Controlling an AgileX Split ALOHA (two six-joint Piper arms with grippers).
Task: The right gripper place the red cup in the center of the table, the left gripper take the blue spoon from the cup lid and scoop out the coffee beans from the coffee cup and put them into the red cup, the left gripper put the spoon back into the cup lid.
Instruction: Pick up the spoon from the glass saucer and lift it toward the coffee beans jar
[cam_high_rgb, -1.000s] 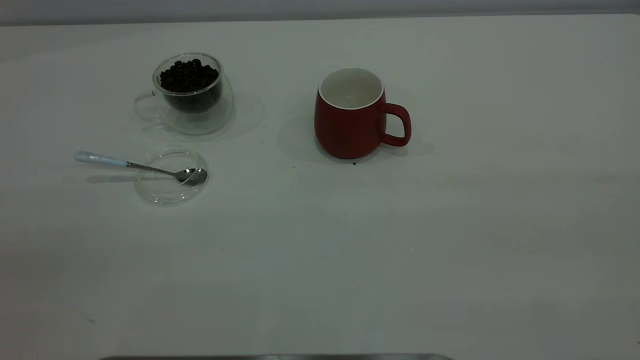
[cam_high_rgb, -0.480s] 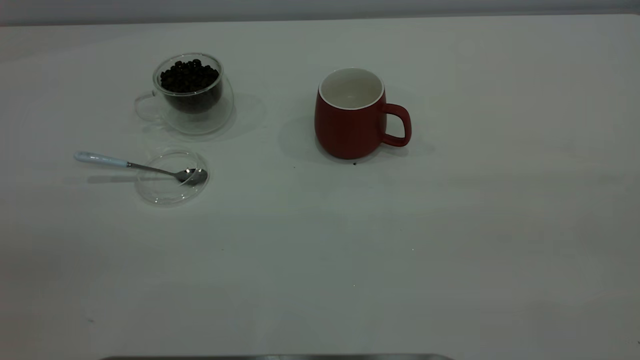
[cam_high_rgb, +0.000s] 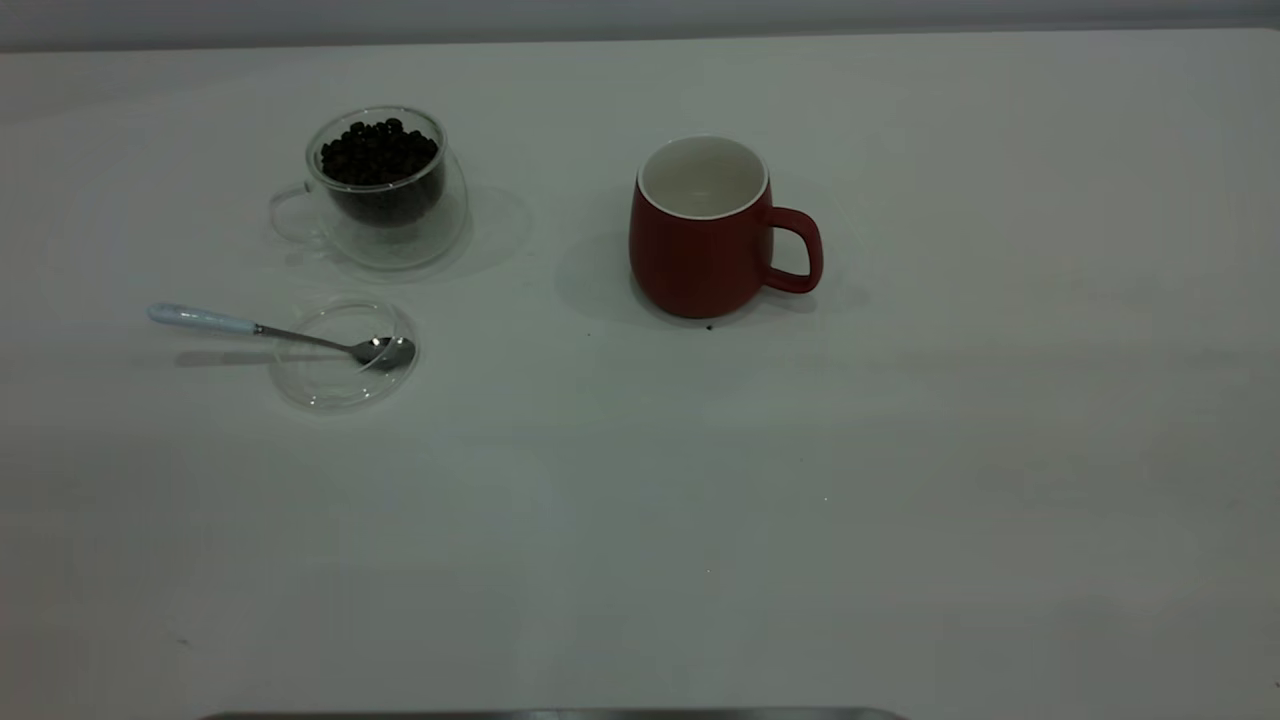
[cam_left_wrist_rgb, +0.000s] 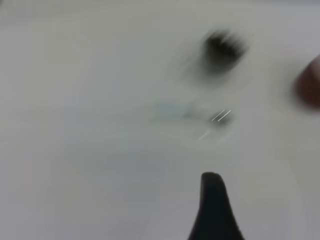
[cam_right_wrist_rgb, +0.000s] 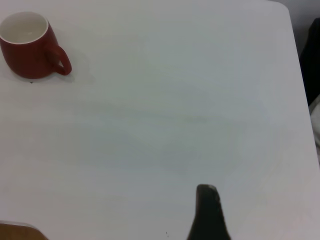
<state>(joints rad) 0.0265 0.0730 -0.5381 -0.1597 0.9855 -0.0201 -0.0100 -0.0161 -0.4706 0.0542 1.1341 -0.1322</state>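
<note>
Nothing on table (cam_high_rgb: 900, 500) moved. We approach blue spoon (cam_high_rgb: 200, 319) by handle, on cup lid (cam_high_rgb: 330, 385); fingers wide open.

The table (cam_high_rgb: 900, 450) is a smooth, matt white surface. The red cup (cam_high_rgb: 700, 250) looks like ceramic with a satin outside and white inside. The coffee cup (cam_high_rgb: 385, 190) and cup lid (cam_high_rgb: 335, 385) are clear glass. The blue spoon (cam_high_rgb: 280, 333) has a shiny metal bowl and a pale glossy handle.

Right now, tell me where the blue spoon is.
In the exterior view the blue spoon lies at the table's left, its bowl resting in the cup lid, handle pointing left, just in front of the coffee cup.
</note>
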